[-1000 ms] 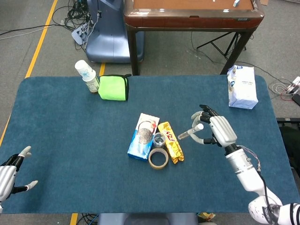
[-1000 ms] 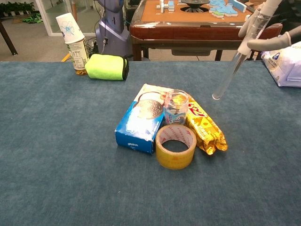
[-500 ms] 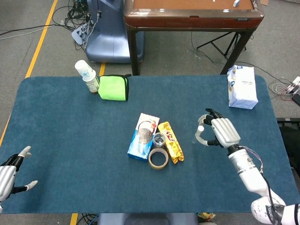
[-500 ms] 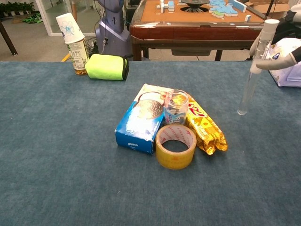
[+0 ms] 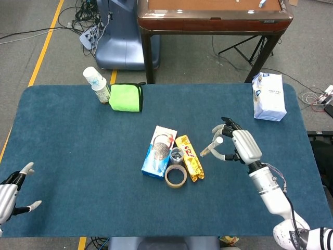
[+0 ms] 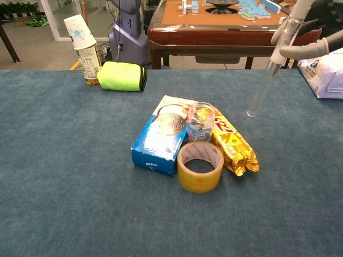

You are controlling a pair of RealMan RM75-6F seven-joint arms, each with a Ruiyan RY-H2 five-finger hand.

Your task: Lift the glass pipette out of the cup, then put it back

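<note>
**Pipette held above the desk**

Right of the cup (image 6: 201,121), the right hand (image 5: 240,146) pinches the tilted glass pipette (image 6: 269,67) above the blue desk (image 5: 78,146). The cup stands between a box (image 6: 162,135) and a snack pack (image 6: 233,141). The left hand (image 5: 11,194) holds nothing, fingers spread.

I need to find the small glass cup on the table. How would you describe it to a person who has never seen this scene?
Look at the middle of the blue table, where four things lie close together. The cup stands between the blue box and the yellow snack pack, just behind the tape roll. It is the only clear, upright thing there.
</note>
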